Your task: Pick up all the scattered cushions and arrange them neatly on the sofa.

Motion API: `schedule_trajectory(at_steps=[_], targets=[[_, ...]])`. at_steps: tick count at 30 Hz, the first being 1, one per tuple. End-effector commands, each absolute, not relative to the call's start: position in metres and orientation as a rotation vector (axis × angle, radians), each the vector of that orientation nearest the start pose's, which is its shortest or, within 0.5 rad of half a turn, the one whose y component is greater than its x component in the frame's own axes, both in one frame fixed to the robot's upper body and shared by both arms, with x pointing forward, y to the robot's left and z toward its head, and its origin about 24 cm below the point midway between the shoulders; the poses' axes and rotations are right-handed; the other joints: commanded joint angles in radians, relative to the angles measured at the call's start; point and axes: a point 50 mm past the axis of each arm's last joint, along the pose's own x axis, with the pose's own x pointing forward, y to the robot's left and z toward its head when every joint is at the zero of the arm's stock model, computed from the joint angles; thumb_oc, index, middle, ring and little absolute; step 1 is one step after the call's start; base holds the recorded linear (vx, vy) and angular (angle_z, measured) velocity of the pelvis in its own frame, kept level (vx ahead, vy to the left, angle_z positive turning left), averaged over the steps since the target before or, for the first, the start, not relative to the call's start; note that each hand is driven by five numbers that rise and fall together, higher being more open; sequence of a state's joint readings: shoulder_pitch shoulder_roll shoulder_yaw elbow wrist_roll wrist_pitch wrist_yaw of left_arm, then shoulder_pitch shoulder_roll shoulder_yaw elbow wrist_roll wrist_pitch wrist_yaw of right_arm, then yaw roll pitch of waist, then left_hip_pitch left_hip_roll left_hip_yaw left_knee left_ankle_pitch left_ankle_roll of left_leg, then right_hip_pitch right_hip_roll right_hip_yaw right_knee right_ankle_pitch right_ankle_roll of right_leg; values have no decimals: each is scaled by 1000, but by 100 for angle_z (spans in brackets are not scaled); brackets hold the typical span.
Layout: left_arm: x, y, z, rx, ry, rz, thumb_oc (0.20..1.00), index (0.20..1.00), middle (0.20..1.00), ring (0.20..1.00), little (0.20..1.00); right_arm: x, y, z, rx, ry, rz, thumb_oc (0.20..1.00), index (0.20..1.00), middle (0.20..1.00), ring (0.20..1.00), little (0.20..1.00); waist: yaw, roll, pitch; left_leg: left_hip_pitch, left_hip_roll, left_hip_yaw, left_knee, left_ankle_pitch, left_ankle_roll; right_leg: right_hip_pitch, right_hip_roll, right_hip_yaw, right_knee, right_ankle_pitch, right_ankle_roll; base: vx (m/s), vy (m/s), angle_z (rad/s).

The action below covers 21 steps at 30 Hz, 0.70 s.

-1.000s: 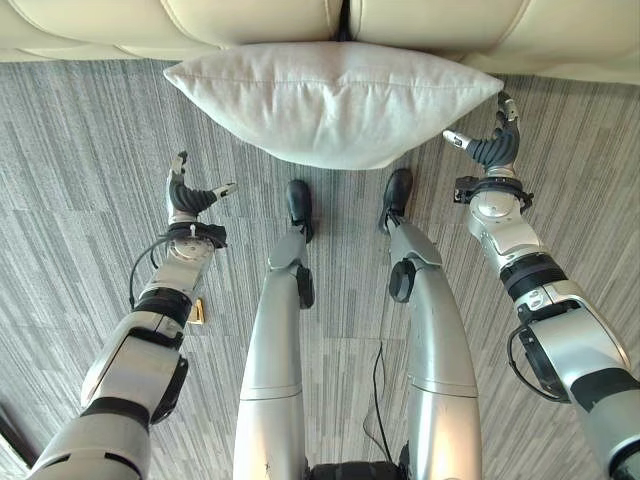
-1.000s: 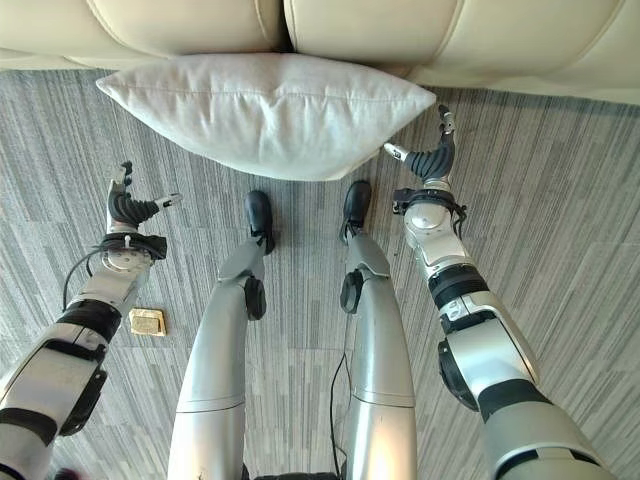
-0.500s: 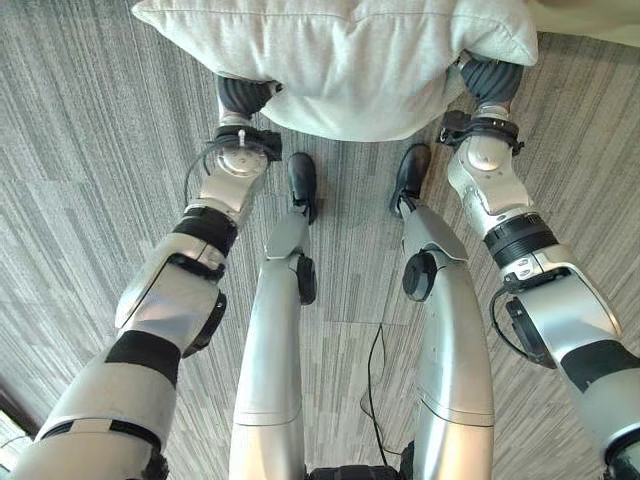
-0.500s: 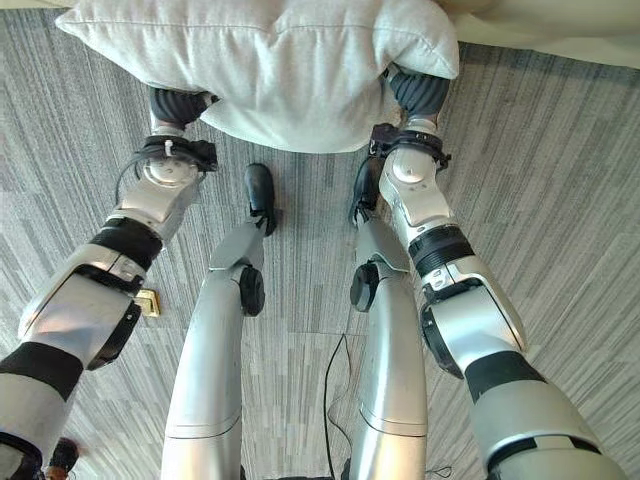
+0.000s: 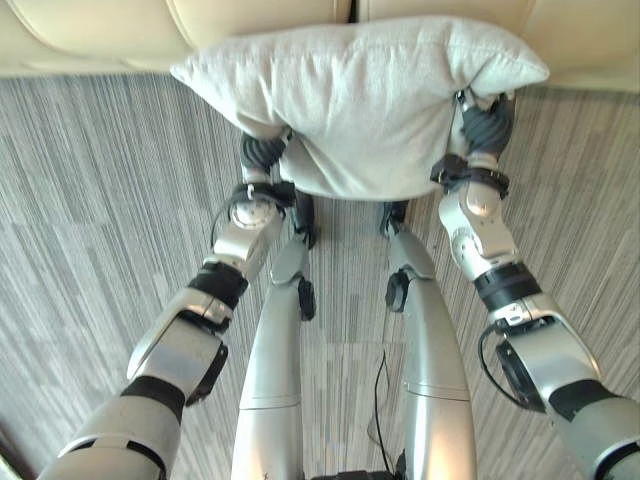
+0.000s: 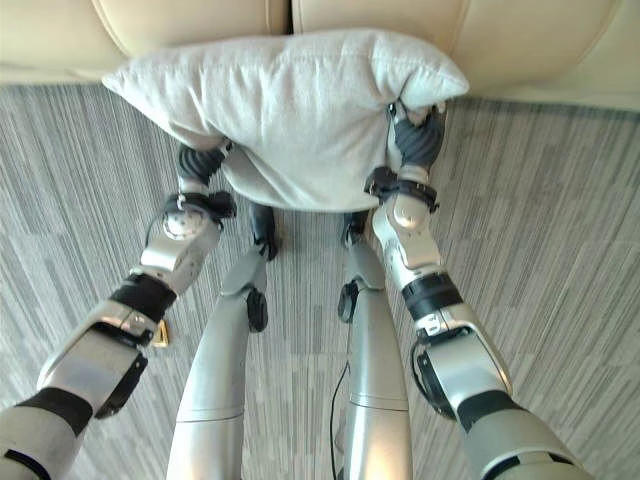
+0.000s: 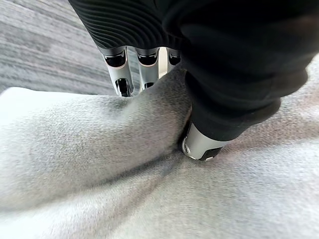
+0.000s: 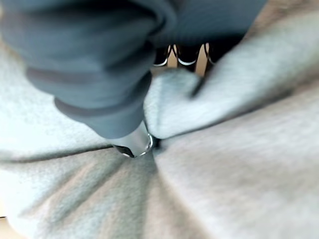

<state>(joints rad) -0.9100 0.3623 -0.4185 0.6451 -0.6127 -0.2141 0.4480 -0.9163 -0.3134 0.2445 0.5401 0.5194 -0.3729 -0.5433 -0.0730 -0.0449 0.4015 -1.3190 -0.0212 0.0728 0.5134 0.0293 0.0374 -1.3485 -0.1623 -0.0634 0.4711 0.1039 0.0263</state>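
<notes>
Cushion (image 5: 370, 100): light grey fabric, held in front of the sofa (image 5: 100, 35), raised off the carpet floor (image 5: 100, 200). Its upper edge overlaps the front of the cream sofa seat in both eye views; contact w/ the sofa cannot be confirmed. The lower part hangs down between the two arms.

Left hand (image 5: 262, 155): positioned under the cushion's lower left portion. Left wrist view shows the fingers (image 7: 122, 69) on one side of a fabric fold and the thumb (image 7: 202, 144) pressed into the opposite side, i.e. clamped on the cushion cloth. Fabric is bunched between thumb and fingers.

Right hand (image 5: 485, 125): positioned at the cushion's right end, just below its corner. Right wrist view shows the thumb (image 8: 132, 142) dug into a crease of the fabric, w/ the fingers (image 8: 184, 55) visible past a raised fold, so this hand is likewise pinched on the cloth. Creases radiate from the thumb contact point.

Sofa: two cream seat sections meet at a dark seam (image 6: 281, 15) directly behind the cushion's centre

Floor: grey striped carpet, approx. the whole area below the sofa front
</notes>
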Motion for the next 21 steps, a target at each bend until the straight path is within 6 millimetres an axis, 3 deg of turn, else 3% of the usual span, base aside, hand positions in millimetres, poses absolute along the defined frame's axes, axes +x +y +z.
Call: schedule_trajectory(at_steps=[1, 2, 6, 8, 11, 14, 15, 17, 21], targets=[[336, 56, 275, -173, -851, -261, 200, 200, 200, 200, 200, 340, -89, 269, 198, -890, 67, 200, 200, 200, 200, 200, 15, 46, -92, 95, 13, -91, -68, -79, -92, 98, 6, 21, 95, -174, 80, -203, -60, 7], [326, 63, 271, -159, -884, -260, 200, 200, 200, 200, 200, 333, -93, 264, 120, -905, 72, 200, 200, 200, 200, 200, 17, 49, -90, 172, 18, -99, -116, -69, -96, 168, 5, 16, 48, -161, 83, -121, -35, 1], [318, 71, 263, -122, -898, -251, 200, 200, 200, 200, 200, 327, -98, 252, 73, -893, 78, 200, 200, 200, 200, 200, 20, 50, -83, 279, 20, -112, -172, -59, -101, 269, 2, 10, -17, -145, 87, -42, -72, -9], [308, 89, 245, -67, -892, -212, 200, 200, 200, 200, 200, 318, -111, 226, 10, -846, 73, 200, 200, 200, 200, 200, 27, 49, -96, 498, 21, -118, -276, -40, -117, 474, 4, -10, -134, -124, 93, -25, -141, 7], [303, 97, 236, -79, -878, -195, 200, 200, 200, 200, 200, 312, -118, 212, -4, -813, 67, 200, 200, 200, 200, 200, 31, 50, -98, 623, 33, -119, -337, -26, -127, 597, 9, -28, -190, -120, 95, 42, -113, -9], [291, 107, 211, -120, -807, -200, 200, 200, 200, 200, 200, 298, -126, 189, -2, -749, 85, 200, 200, 200, 200, 200, 32, 51, -120, 825, 52, -110, -410, -15, -133, 811, 12, -49, -292, -111, 92, 84, -95, -1], [291, 107, 211, -120, -806, -201, 200, 200, 200, 200, 200, 298, -126, 189, -2, -748, 85, 200, 200, 200, 200, 200, 31, 51, -119, 827, 51, -111, -415, -9, -132, 815, 11, -50, -298, -105, 92, 175, -119, -1], [276, 117, 180, -140, -707, -196, 200, 200, 200, 200, 200, 281, -135, 171, -34, -703, 102, 200, 200, 200, 200, 200, 31, 49, -170, 1014, 76, -102, -484, -10, -138, 1011, 27, -57, -371, -116, 86, 223, -140, 0], [268, 123, 164, -161, -646, -183, 200, 200, 200, 200, 200, 272, -141, 163, -52, -679, 99, 200, 200, 200, 200, 200, 30, 50, -197, 1106, 89, -95, -524, -7, -146, 1104, 47, -56, -407, -130, 82, 132, -109, -2]])
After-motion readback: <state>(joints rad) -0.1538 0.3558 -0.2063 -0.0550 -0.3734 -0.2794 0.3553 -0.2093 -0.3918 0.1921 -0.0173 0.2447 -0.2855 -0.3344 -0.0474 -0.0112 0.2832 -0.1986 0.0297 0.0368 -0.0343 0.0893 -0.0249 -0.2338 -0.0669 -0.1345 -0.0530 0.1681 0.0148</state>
